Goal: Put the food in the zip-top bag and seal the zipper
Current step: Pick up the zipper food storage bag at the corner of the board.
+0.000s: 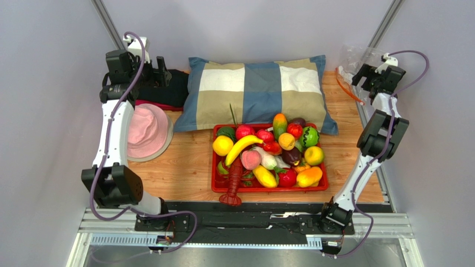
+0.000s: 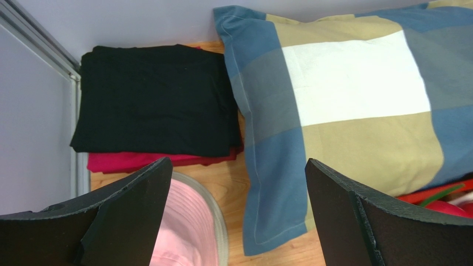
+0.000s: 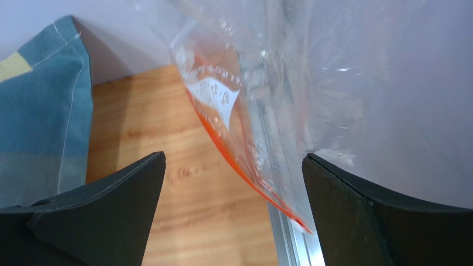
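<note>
Nothing bagged yet: food [image 1: 267,156] heaped in tray [image 1: 267,189], well apart from both claws; empty bag [image 3: 238,127] just ahead of wide-open right claw [image 3: 233,157]; left claw [image 2: 238,160] wide, empty.

centre: glossy plastic toy food [image 1: 267,150] in red plastic tray [image 1: 290,189] on wooden surface [image 1: 184,167] | behind tray: checked fabric pillow [image 1: 259,89] | left: pink cloth hat [image 1: 146,132] | rear left: folded black cloth [image 2: 152,100] | rear right: clear plastic zip-top bag [image 3: 233,111]

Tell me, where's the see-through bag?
In the top view, the zip-top bag is in the far right corner, just right of the checked pillow.
</note>
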